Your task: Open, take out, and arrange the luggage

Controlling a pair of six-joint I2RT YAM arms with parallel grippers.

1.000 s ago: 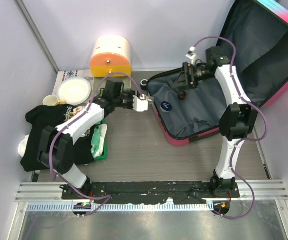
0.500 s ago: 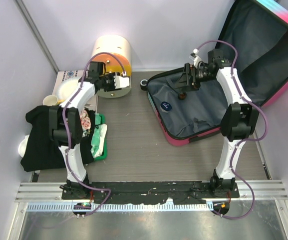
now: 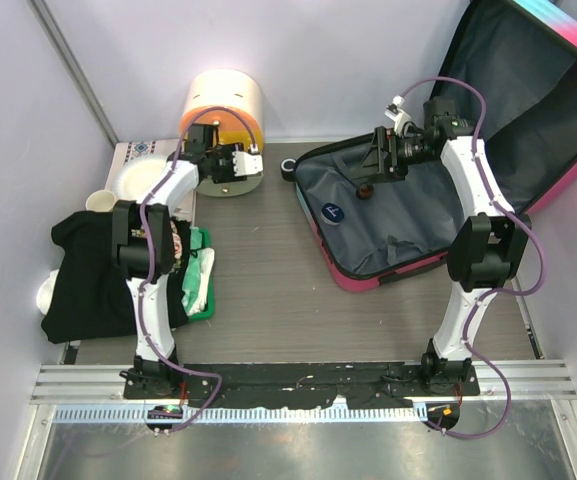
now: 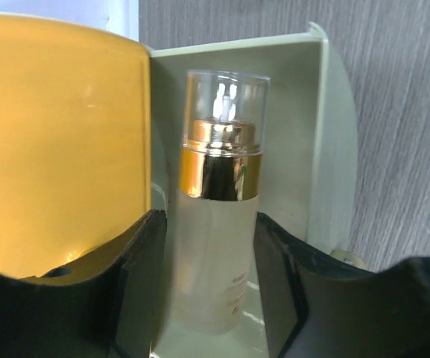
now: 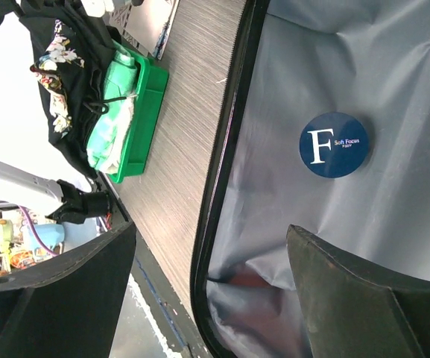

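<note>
The luggage (image 3: 398,215) lies open at the right of the table, its dark grey lining showing and its lid (image 3: 528,90) leaning on the wall. Its lining also fills the right wrist view (image 5: 334,67). A round blue disc (image 3: 333,212) marked "F" lies on the lining (image 5: 334,144). My right gripper (image 3: 368,165) hovers open and empty over the case's far left corner (image 5: 211,291). My left gripper (image 3: 236,162) is at the round cream-and-orange drawer box (image 3: 223,105). In the left wrist view the gripper (image 4: 209,231) is half open around a frosted bottle (image 4: 218,186) with a gold collar, inside the cream drawer (image 4: 334,134).
A green tray (image 3: 200,285) with cloths and a black garment (image 3: 88,270) lie at the left; the tray also shows in the right wrist view (image 5: 136,127). A white plate (image 3: 149,182) and a cup (image 3: 101,201) sit at the back left. A small black ring (image 3: 288,170) lies by the case.
My left arm has swung the bottle from beside the luggage back and left to the drawer box. The right gripper has shifted slightly right over the case.
</note>
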